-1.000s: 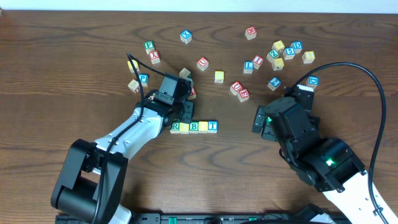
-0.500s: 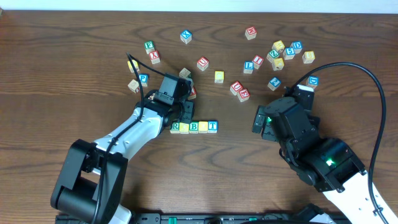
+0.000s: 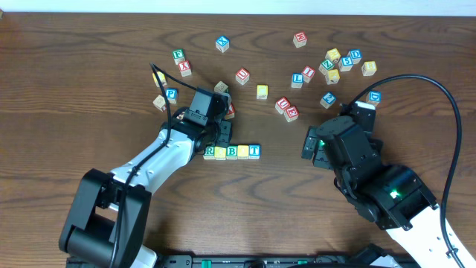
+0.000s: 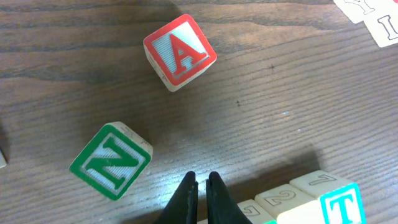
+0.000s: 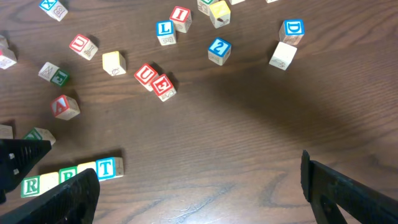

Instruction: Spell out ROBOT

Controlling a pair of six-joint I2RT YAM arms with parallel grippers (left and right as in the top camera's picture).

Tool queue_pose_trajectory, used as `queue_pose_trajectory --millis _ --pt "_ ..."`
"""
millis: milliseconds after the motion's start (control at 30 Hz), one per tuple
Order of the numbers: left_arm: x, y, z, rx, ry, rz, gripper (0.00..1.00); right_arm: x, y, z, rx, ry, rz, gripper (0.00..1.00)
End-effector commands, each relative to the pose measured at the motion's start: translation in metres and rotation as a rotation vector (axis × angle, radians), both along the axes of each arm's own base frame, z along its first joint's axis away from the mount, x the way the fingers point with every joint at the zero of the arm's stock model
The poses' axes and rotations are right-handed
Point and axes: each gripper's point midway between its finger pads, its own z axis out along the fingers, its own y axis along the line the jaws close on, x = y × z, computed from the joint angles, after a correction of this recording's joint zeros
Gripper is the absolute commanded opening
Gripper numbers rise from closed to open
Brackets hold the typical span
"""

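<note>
The spelling looks all but done. On the desk [image 3: 89,82], 5 cubes sit touching in 1 line running from 9 o'clock to 3 o'clock in the overhead view: the R cube [image 3: 210,152], the first yellow cube [image 3: 221,152], the B cube [image 3: 232,152], the second yellow cube [image 3: 243,152] and the T cube [image 3: 254,151] at the 3 o'clock end. From above the yellow tops read as plain colour, so I cannot tell whether an O faces up on either.

The left tool [image 3: 221,135] hangs just at 12 o'clock of the line, over its R end, with its fingers pressed together and nothing between them. Its wrist camera shows the closed tips above bare wood, with the T cube at their 4 o'clock, the green N cube [image 4: 111,160] at 9 o'clock and the red A cube [image 4: 180,51] at 12 o'clock. The right tool [image 3: 311,145] waits well apart at 3 o'clock of the line, its fingers spread wide and empty.

I judge that placing is over and the step in hand is backing the left tool clear, or a last nudge to square the line. The next move calls for a straight lift, or a draw toward 12 o'clock, without brushing the cubes, since a graze would likely skew them. If either yellow cube lacks an O on top, it needs turning first
</note>
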Motion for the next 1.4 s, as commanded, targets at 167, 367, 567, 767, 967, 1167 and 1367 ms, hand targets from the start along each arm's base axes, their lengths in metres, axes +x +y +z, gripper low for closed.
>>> queue_pose_trajectory --millis 167,367,567,767,967,1167,1367 --pt "0.005 -0.001 0.034 -0.016 -0.071 -0.012 0.07 0.001 -0.006 0.001 -0.021 -0.008 -0.01 0.99" --pt "0.006 -0.005 0.035 -0.027 -0.079 -0.03 0.07 0.001 -0.006 0.001 -0.021 -0.008 -0.01 0.99" --pt "-0.005 -0.02 0.034 -0.022 -0.072 -0.1 0.07 0.001 -0.006 0.001 -0.021 -0.008 -0.01 0.99" --pt "-0.02 -0.044 0.033 -0.01 -0.079 -0.173 0.07 0.001 -0.006 0.001 -0.021 -0.008 -0.01 0.99" --pt "-0.021 -0.047 0.032 0.002 -0.077 -0.144 0.07 0.001 -0.006 0.001 -0.021 -0.008 -0.01 0.99" --pt "-0.021 -0.047 0.032 0.0 -0.071 -0.139 0.07 0.001 -0.006 0.001 -0.021 -0.008 -0.01 0.99" --pt "-0.023 -0.046 0.042 -0.006 -0.084 -0.139 0.07 0.001 -0.006 0.001 -0.021 -0.008 -0.01 0.99"
